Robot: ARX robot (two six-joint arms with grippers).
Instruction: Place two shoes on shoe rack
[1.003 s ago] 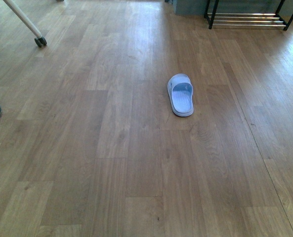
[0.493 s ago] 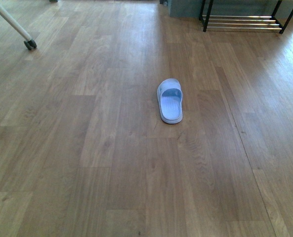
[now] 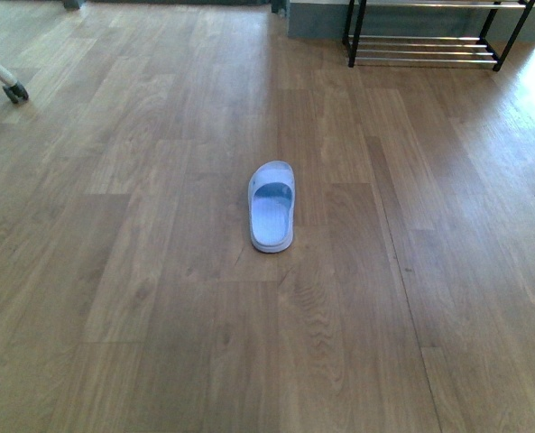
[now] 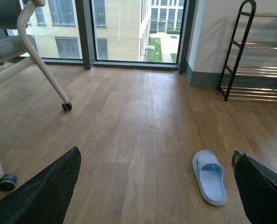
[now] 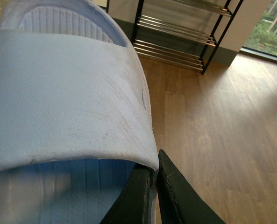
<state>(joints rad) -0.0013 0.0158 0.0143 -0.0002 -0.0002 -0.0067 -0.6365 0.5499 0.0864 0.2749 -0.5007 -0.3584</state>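
Note:
The two shoes are in view. A pale blue slide slipper point(image 3: 272, 209) lies alone on the wood floor, toe end pointing away from me; it also shows in the left wrist view point(image 4: 209, 177). My right gripper point(image 5: 152, 186) is shut on the side edge of a second pale blue slide slipper point(image 5: 63, 93), held up in the air. My left gripper point(image 4: 154, 196) hangs open above the floor, its dark fingers point(image 4: 45, 196) far apart with nothing between them. The shoe rack point(image 3: 425, 41), black frame with chrome bars, stands against the far wall at the right point(image 4: 250, 70) point(image 5: 175, 28).
A white-legged wheeled chair point(image 4: 40, 70) stands at the left, one caster point(image 3: 14, 90) showing in the front view. Floor-length windows point(image 4: 119, 28) run along the far wall. Wood floor point(image 3: 159, 316) stretches all around the lying slipper.
In the front view the lying slipper has slid left and lower, the caster has moved towards the left edge, and more of the shoe rack has come into view.

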